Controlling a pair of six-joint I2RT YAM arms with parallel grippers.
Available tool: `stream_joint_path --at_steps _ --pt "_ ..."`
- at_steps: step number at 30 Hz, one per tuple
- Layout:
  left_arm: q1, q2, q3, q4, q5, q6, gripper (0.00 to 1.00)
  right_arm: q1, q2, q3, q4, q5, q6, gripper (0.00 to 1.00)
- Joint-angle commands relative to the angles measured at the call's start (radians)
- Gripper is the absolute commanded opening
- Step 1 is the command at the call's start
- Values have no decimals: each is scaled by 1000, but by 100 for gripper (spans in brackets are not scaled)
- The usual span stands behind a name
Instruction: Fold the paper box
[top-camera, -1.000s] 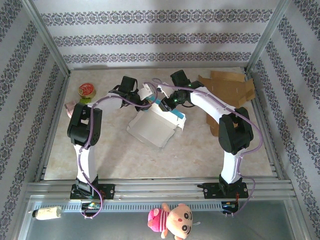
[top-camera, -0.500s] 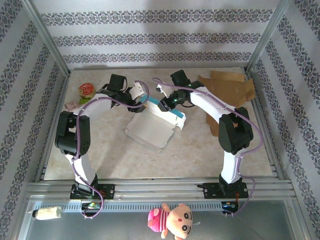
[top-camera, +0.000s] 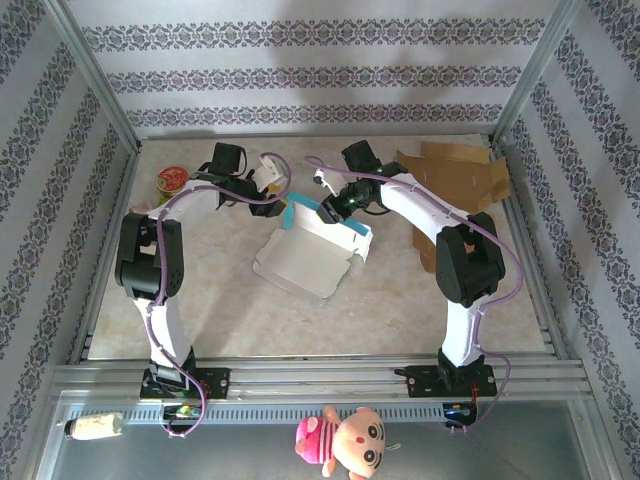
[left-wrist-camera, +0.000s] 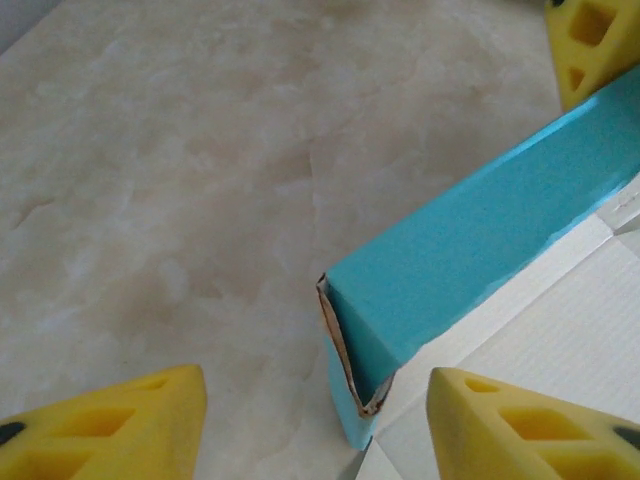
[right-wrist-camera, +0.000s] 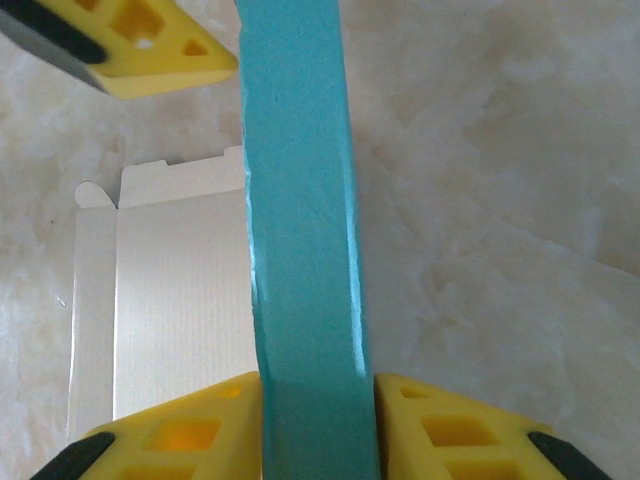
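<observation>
The paper box (top-camera: 308, 258) lies flat mid-table, white inside, with one teal wall (top-camera: 345, 226) folded upright along its far edge. My right gripper (top-camera: 336, 206) is shut on that wall. In the right wrist view the teal wall (right-wrist-camera: 300, 200) runs straight up from between the gripper (right-wrist-camera: 318, 430), whose yellow fingers (right-wrist-camera: 180, 435) press both faces. My left gripper (top-camera: 276, 190) hovers open at the wall's left end. In the left wrist view the gripper (left-wrist-camera: 315, 430) straddles the wall's open end (left-wrist-camera: 352, 372) without touching it; its fingertips (left-wrist-camera: 110, 430) are far apart.
Flat brown cardboard (top-camera: 455, 175) lies at the back right. A small round tin (top-camera: 172, 180) and a pink object (top-camera: 138, 212) sit at the far left. Metal frame rails and patterned walls close in the table. A plush toy (top-camera: 345, 440) lies outside the front rail.
The left gripper has let go of the box's wall end, opened wider, and drawn back toward the far left. The right gripper has held its grip without moving.
</observation>
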Motion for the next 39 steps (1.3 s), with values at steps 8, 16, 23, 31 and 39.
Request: stream_joint_path --at_steps 8,16,23,31,39 --pt "-11 65 28 18 33 -69 38 -10 13 -2 7 -29 -10 33" --pt "-48 96 55 14 -66 -130 13 -7 9 -5 10 -28 -1 33" --pt "-130 108 51 39 -308 -198 0 2 1 -19 38 -6 24 33" --pt "-154 140 87 19 -318 -198 17 7 0 -18 47 1 29 33" --pt "-163 168 125 -3 -370 -211 0 13 -3 -22 53 3 36 33"
